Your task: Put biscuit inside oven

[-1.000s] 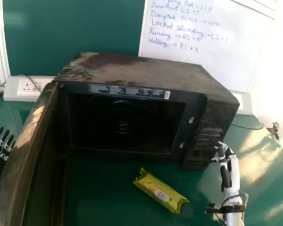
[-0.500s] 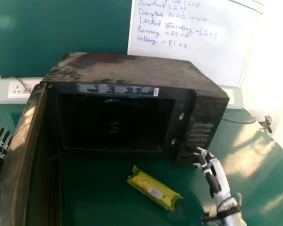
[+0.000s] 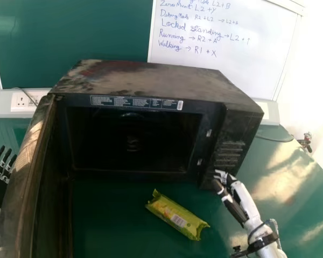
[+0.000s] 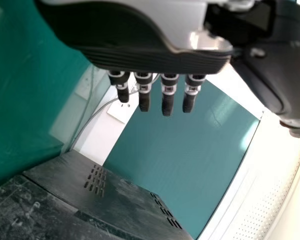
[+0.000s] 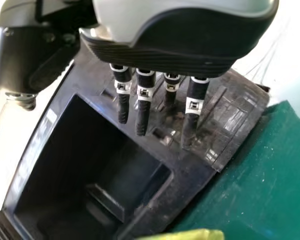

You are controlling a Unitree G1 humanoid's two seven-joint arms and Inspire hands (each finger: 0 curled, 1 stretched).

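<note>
My right hand (image 3: 232,194) is at the oven's lower right corner, right of the biscuit packet and apart from it; in the right wrist view the hand (image 5: 142,105) has straight fingers and holds nothing. A yellow-green biscuit packet (image 3: 177,216) lies slantwise on the table before the black oven (image 3: 156,83). The oven door (image 3: 28,166) stands swung open on the left, and the cavity is dark. Left of that door is my left hand (image 3: 1,172), its fingers straight; the left wrist view shows the same hand (image 4: 155,90).
The green table (image 3: 124,226) extends around the oven. Behind it are a white socket strip (image 3: 16,105), a green board (image 3: 70,32) and a whiteboard (image 3: 226,59) with handwriting. The door's edge rises between my left hand and the packet.
My right hand has moved left and slightly down along the oven's front, closer to the packet. The head view has shifted a little. The packet lies unmoved on the table.
</note>
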